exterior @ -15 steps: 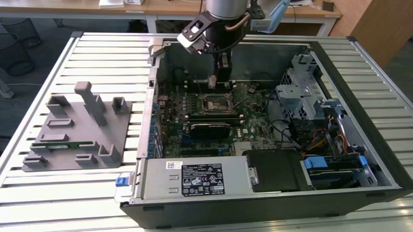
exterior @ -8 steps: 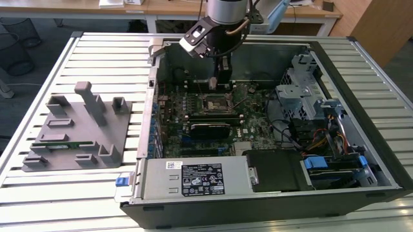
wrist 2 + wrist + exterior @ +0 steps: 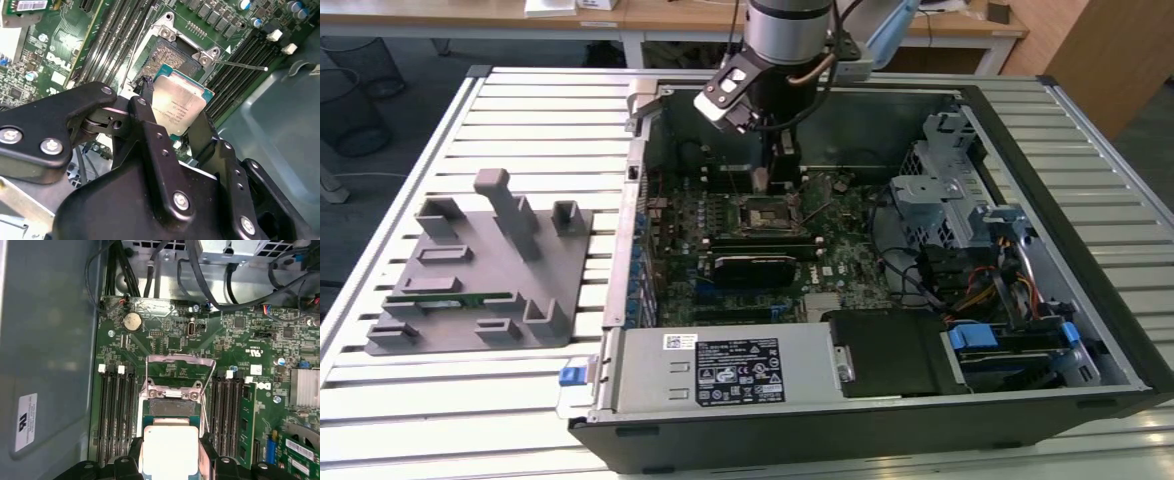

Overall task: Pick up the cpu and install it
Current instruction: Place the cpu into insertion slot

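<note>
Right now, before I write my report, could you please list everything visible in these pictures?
cpu: one, silver top, between the pincer's fingers, close to the socket, not in it.
socket: one, dark with metal frame lifted open, on the motherboard.
motherboard: one, green, inside the computer case.
coin battery: one, silver, on the motherboard.
computer case: one, black, open, on the table.
power supply: one, silver, at the case's edge nearest the exterior camera.
fixture plate: one, grey, on the table, exterior view's left.
memory stick: one, green, on the fixture plate.
table: one, pale slatted metal, under everything.
arm: one, silver-grey, reaching into the case.
pincer: one, black, shut on the cpu.
</note>
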`<state>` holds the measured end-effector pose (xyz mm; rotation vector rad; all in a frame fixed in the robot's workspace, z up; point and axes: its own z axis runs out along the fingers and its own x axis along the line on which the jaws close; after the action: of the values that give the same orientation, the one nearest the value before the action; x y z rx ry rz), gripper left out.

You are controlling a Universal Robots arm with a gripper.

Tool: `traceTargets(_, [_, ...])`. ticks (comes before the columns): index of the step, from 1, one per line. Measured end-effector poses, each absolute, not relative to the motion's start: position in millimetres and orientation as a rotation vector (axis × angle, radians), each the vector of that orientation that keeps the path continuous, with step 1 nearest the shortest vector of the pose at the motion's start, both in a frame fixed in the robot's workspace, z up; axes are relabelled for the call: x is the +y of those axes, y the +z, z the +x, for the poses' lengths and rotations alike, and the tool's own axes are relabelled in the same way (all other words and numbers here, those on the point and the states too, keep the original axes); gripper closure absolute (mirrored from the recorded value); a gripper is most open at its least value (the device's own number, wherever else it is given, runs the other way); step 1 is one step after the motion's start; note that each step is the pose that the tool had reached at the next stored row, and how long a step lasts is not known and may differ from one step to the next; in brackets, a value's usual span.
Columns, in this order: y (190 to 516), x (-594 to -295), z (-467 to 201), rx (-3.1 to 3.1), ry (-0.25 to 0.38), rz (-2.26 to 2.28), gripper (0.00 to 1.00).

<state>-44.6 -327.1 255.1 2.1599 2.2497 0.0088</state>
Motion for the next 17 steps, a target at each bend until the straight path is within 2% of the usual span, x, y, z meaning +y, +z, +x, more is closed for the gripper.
traceTargets(17, [224.1,-327.3,-44.9,2.249,0.009,2.16,0.47])
